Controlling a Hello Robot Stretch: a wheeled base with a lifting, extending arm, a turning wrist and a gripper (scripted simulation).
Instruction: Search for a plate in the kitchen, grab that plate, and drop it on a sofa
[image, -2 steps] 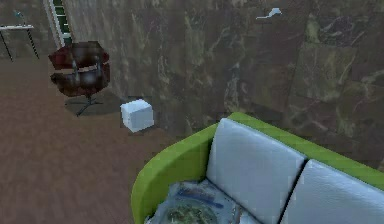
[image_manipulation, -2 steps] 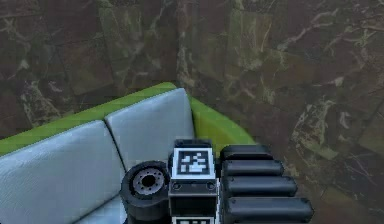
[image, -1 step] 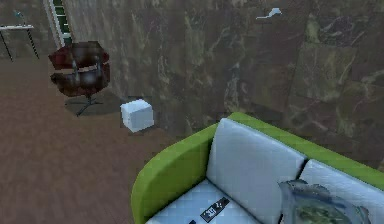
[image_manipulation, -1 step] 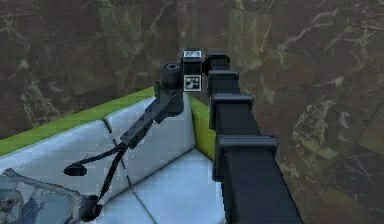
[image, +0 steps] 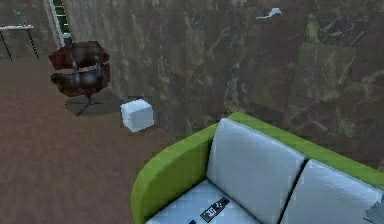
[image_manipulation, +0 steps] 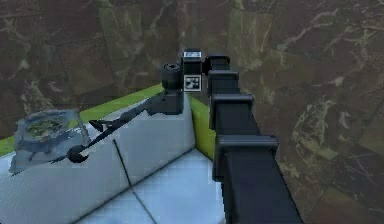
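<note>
Risk I foresee: the glassy, dark-patterned square plate (image_manipulation: 45, 135) shows at the tips of my thin dark fingers (image_manipulation: 118, 124), whether gripped I cannot tell, with the back edge of the green, grey-cushioned sofa (image_manipulation: 150, 168) just behind them, so a drop could slide off.

Red chair (image: 80, 70), white cube (image: 137, 115) — marbled wall (image: 220, 55)

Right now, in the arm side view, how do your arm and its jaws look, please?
The arm is a dark, nearly black square bar made of stepped box segments. At its far end stand two small white squares with black marks. Left of them is a dark body with two thin, dark jaws.
</note>
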